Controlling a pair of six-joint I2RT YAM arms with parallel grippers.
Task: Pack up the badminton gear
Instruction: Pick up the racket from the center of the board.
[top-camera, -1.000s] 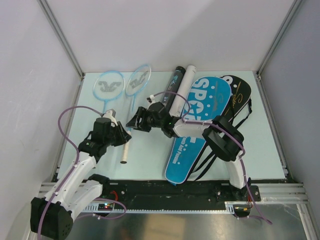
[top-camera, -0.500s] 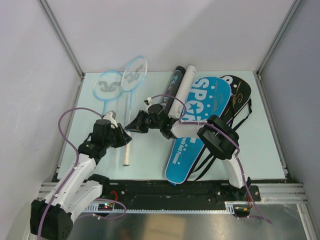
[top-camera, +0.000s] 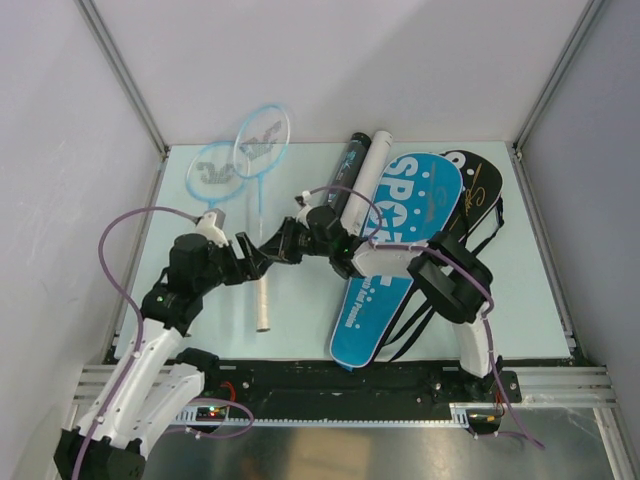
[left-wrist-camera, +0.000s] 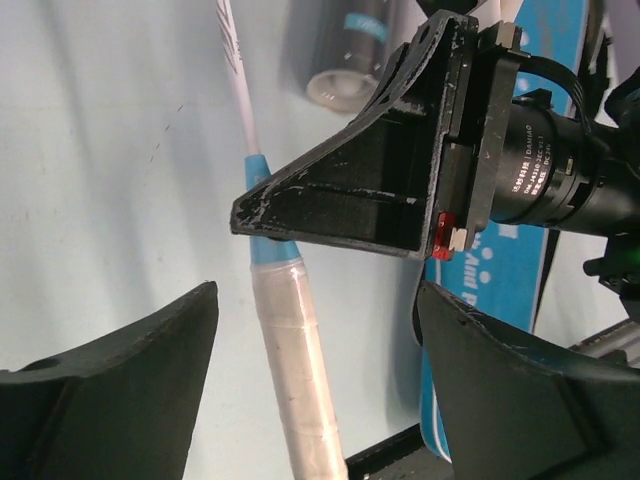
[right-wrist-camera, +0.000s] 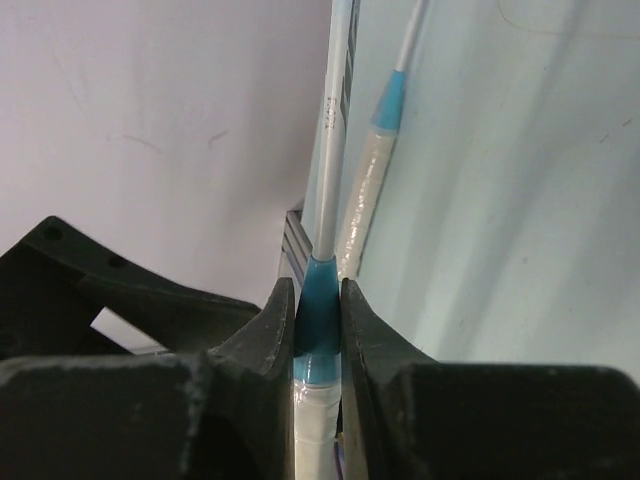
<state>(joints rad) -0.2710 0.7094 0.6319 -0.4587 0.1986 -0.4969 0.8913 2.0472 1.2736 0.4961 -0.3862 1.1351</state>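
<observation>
- The right gripper (right-wrist-camera: 318, 300) is pinching a light-blue racket (top-camera: 262, 140) by the blue collar where the white grip meets the shaft, left of centre in the top view.
- That racket runs almost straight up the frame. Its head is at the upper left and crosses the table's back edge, and its wrapped handle points toward the near edge.
- The left gripper (left-wrist-camera: 315, 295) is spread wide, one finger on each side of the handle, and neither finger touches it.
- A second light-blue racket (top-camera: 214, 172) lies on the table (top-camera: 300, 310) just to the left, and the two heads overlap in the top view.
- A black tube (top-camera: 350, 165) and a white tube (top-camera: 368, 175) lie side by side at top centre.
- A blue bag (top-camera: 400, 250) lies to the right of centre, with a black bag (top-camera: 478, 190) partly under its right side.
</observation>
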